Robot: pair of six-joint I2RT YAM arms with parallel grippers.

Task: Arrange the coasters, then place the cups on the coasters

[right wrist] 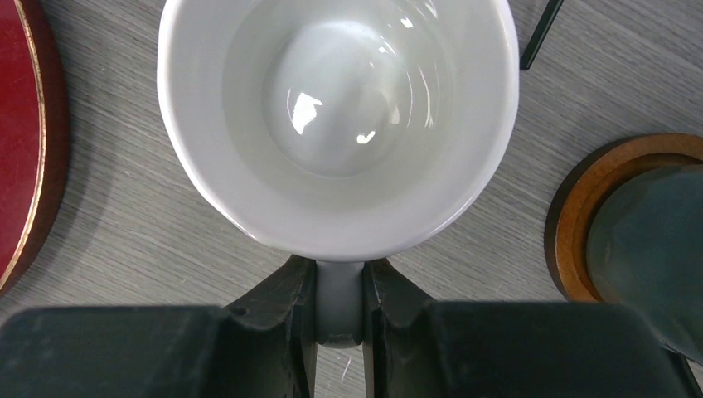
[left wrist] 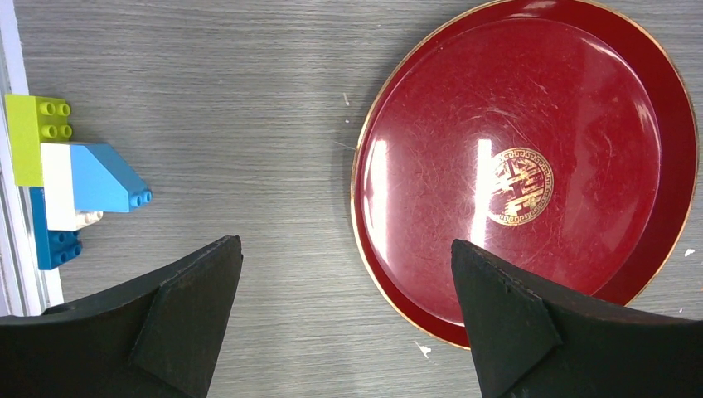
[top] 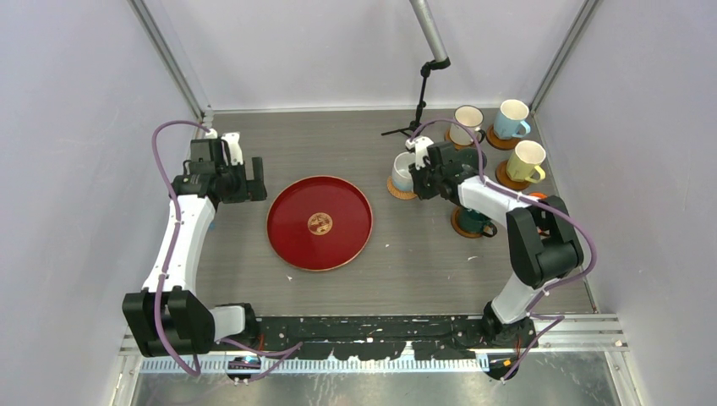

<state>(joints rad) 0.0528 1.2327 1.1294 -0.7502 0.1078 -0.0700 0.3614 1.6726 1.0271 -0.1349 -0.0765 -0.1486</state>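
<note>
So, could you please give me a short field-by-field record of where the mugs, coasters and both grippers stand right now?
left gripper: open, empty, beside the large red round tray
right gripper: shut on the handle of the white ceramic mug
white mug position: above a round tan woven coaster; seated or not, cannot tell
mugs on coasters: cream brown-rimmed mug, light blue mug, pale yellow mug, dark mug
other: toy bricks at the table edge

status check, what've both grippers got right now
Left gripper open, empty, by red tray. Right gripper shut on white mug handle, over a coaster. Dark mug close by, not touching.
</note>
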